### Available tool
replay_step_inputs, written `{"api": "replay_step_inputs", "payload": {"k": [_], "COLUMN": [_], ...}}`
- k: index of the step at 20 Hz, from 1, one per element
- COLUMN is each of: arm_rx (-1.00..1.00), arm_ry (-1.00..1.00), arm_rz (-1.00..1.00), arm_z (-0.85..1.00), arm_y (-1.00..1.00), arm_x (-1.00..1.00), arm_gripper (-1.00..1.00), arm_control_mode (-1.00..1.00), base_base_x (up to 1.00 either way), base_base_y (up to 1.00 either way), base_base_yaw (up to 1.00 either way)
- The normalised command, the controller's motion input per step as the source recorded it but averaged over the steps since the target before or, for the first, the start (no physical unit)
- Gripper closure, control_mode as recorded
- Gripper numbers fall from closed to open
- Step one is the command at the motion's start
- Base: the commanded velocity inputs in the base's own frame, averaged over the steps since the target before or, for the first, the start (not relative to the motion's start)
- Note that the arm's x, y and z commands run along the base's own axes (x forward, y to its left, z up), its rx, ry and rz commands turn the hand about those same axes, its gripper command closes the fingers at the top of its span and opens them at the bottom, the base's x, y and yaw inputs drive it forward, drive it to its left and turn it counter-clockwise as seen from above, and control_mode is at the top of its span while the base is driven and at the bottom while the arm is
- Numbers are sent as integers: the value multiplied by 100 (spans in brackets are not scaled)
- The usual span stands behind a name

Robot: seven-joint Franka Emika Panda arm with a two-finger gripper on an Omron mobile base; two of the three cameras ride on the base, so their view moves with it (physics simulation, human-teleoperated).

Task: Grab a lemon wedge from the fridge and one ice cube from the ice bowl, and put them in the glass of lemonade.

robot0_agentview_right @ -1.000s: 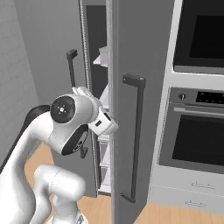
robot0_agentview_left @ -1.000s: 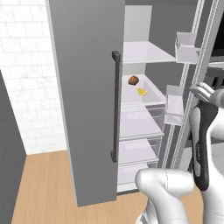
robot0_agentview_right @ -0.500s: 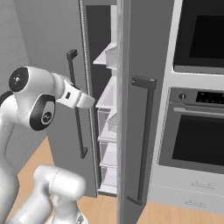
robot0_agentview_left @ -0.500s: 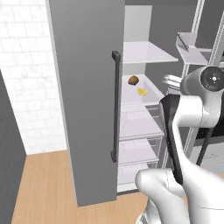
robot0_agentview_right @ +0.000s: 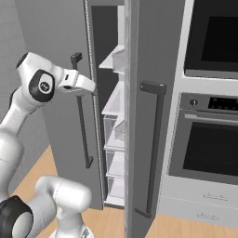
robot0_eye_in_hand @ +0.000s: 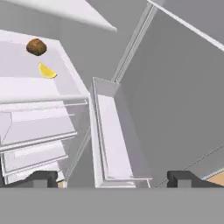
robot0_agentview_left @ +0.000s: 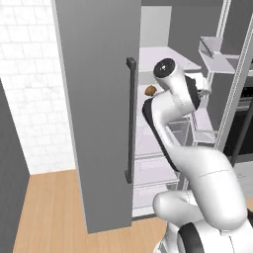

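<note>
The fridge stands with its right door swung wide, showing white shelves. In the hand view the lemon wedge lies on a white shelf, just below a small brown lump. That brown lump also peeks out beside my arm in the left base view. My gripper is open and empty, well short of the wedge, and looks down over a door bin. My hand reaches toward the fridge opening, gripper at shelf height. The ice bowl and the glass of lemonade are out of view.
A black-fronted wall oven stands right of the fridge. The right fridge door with its dark handle stands edge-on, with door bins on its inner side. Clear drawers sit under the shelves. A white brick wall is at left.
My arm has moved over from beside the right fridge door to in front of the fridge shelves, the hand now pointing into the opening. The jaws stay open.
</note>
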Motion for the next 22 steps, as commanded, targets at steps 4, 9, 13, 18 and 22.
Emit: {"api": "replay_step_inputs", "payload": {"k": [4, 9, 13, 18, 22], "arm_rx": [-29, -14, -4, 0, 0], "arm_ry": [-13, 0, 9, 5, 0], "arm_rz": [-16, -15, -24, -26, -21], "arm_z": [-73, -32, 0, 0, 0], "arm_y": [-11, -31, -70, -91, -97], "arm_x": [11, 74, 25, 3, 0], "arm_gripper": [-100, -100, -100, -100, -100], "arm_control_mode": [-100, -100, -100, -100, -100], "base_base_x": [0, 0, 0, 0, 0], "base_base_y": [0, 0, 0, 0, 0], "base_base_yaw": [0, 0, 0, 0, 0]}}
